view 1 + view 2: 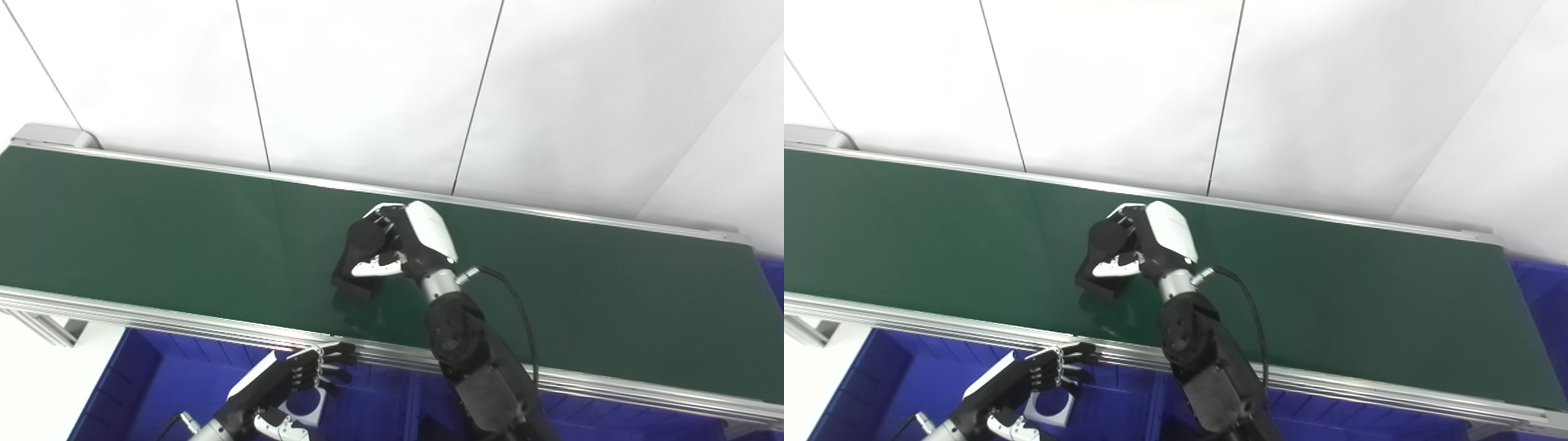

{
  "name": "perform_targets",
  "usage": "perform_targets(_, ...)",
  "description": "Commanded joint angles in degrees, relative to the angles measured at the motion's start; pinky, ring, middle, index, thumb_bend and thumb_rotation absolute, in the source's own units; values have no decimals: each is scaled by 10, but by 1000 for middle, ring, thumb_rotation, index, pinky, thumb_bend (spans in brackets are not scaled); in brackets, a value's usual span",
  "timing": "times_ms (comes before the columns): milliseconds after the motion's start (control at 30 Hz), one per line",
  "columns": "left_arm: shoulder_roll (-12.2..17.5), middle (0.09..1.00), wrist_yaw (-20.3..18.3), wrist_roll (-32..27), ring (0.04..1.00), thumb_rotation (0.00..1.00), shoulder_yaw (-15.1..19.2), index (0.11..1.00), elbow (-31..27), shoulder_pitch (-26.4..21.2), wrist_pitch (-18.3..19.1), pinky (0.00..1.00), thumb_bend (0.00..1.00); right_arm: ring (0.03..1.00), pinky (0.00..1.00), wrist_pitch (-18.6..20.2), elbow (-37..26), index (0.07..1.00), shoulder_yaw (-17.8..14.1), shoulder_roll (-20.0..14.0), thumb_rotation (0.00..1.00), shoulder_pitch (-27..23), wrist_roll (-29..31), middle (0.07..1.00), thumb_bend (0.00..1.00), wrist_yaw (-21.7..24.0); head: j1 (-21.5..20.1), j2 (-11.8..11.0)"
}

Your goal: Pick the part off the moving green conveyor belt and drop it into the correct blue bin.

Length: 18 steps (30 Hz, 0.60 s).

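A black block-shaped part (352,280) rests at the middle of the green conveyor belt (153,233), close to its near edge. My right hand (398,245) reaches over it from the right, fingers curled over the top and the thumb pressed across its front face, shut on the part. Whether the part is lifted off the belt cannot be told. My left hand (288,376) hovers below the belt's near rail, over a blue bin (141,380), with its fingers spread and nothing in them.
A flat white part with a round hole (1050,407) lies in the blue bin under the left hand. More blue bins run along below the rail, and another (773,275) shows past the belt's right end. A white panel wall stands behind the belt.
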Motion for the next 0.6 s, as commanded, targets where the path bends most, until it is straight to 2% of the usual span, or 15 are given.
perform_targets(0,-1,832,5,-5,758,273,-3,842,-26,-6,-20,631,996,376,310,-27,-51,537,-11,-3,0,6,2,474,509,-11,0,9)
perform_targets(167,0,823,17,-7,748,263,-9,838,-42,-4,-19,621,1000,374,320,4,-179,537,-32,-16,0,75,7,467,509,10,9,38)
perform_targets(300,2,821,21,-9,740,237,-15,836,-52,-4,-20,619,990,396,373,31,-266,531,-51,-25,0,120,8,480,512,36,16,53)
perform_targets(367,3,810,25,-8,725,245,-17,830,-55,-4,-20,611,997,383,322,37,-305,535,-60,-33,0,145,4,472,510,46,18,59)
perform_targets(467,6,811,28,-9,726,254,-20,833,-62,-5,-19,610,998,438,415,32,-342,490,-70,-48,0,179,-5,511,513,51,18,73)
perform_targets(500,6,811,29,-10,726,259,-21,835,-62,-5,-19,609,1000,438,426,33,-351,489,-72,-52,0,190,-11,514,514,53,18,73)
perform_targets(533,8,812,30,-12,728,261,-22,836,-65,-4,-19,610,1000,433,420,35,-361,496,-73,-57,0,200,-22,509,514,54,18,82)
perform_targets(567,9,814,30,-14,730,257,-24,839,-67,-5,-19,610,999,417,390,35,-372,517,-78,-60,0,214,-17,488,513,57,18,82)
